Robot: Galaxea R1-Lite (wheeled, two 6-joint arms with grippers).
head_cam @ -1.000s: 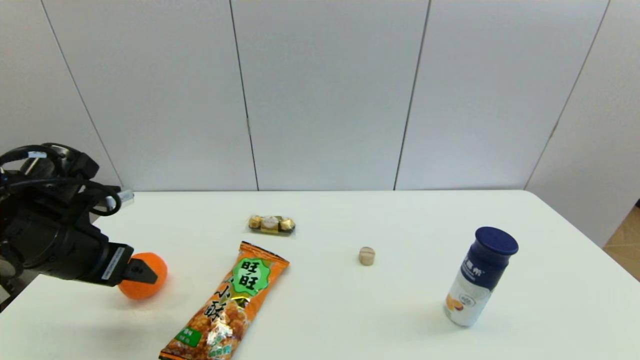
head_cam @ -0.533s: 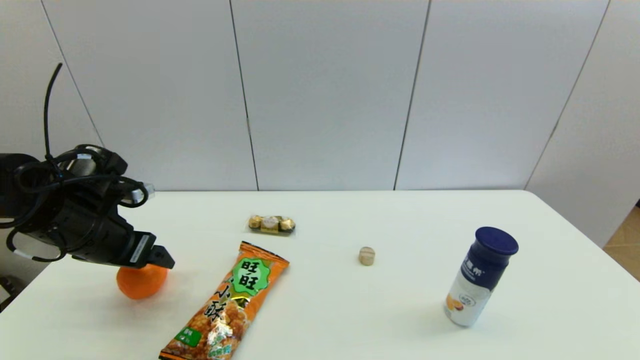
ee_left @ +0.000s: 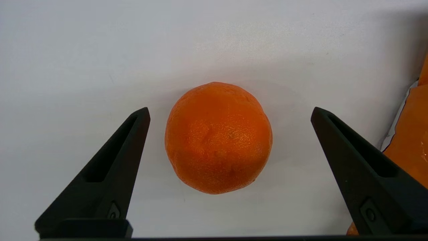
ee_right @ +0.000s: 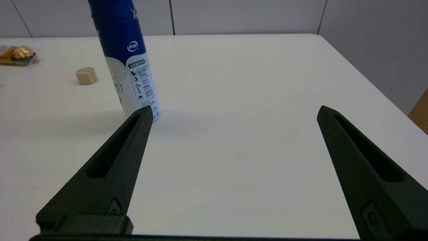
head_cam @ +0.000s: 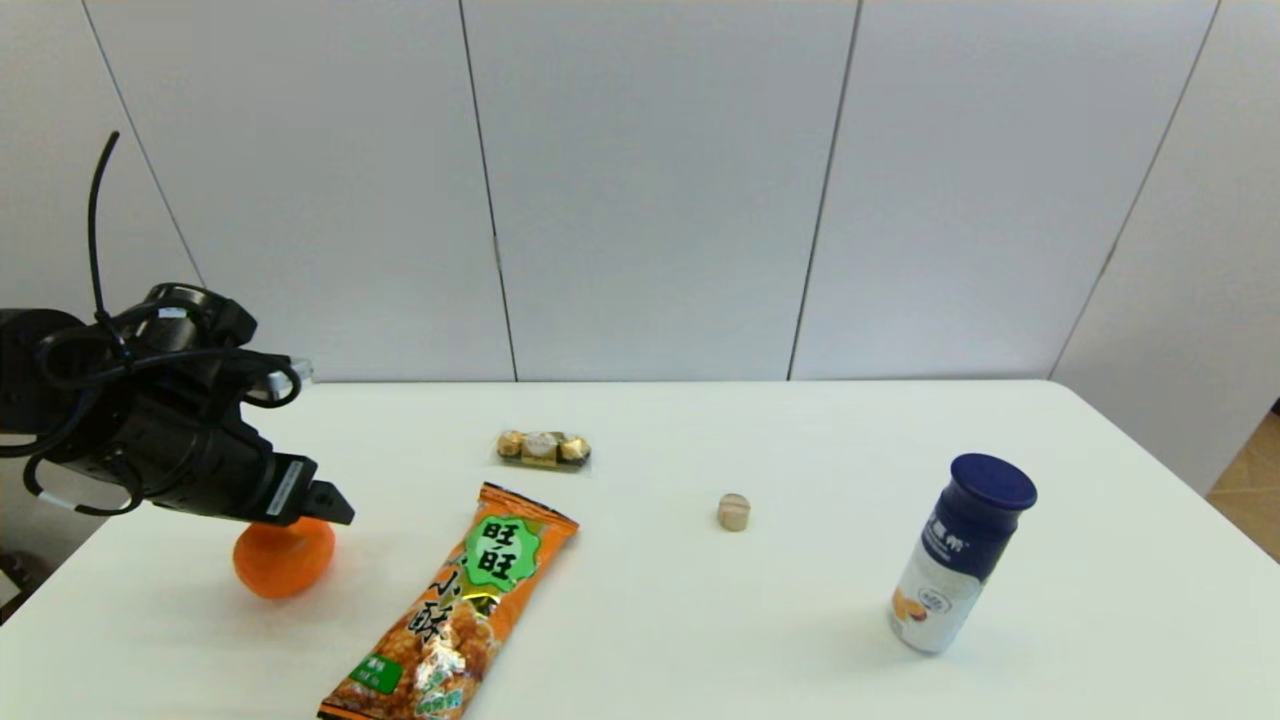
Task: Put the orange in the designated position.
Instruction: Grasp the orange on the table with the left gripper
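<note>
Head view: orange [head_cam: 284,559] lies on the table [head_cam: 700,620] near its left edge, beside the snack bag [head_cam: 455,610]; left gripper [head_cam: 325,500] is poised just above it.
Left wrist view: fingers [ee_left: 110,174] spread wide, orange centred between, untouched; a straight descent is advised, then closing at the widest girth.
Right wrist view: right gripper [ee_right: 234,113] parked, spread wide, beside the bottle [ee_right: 125,60].

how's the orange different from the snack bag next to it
The orange is round, plain and dimpled; the snack bag is long, flat and printed, with green labels. The orange sits under the open left hand; the snack bag lies clear of it, to the orange's right. Both are orange in colour and rest on the table.
</note>
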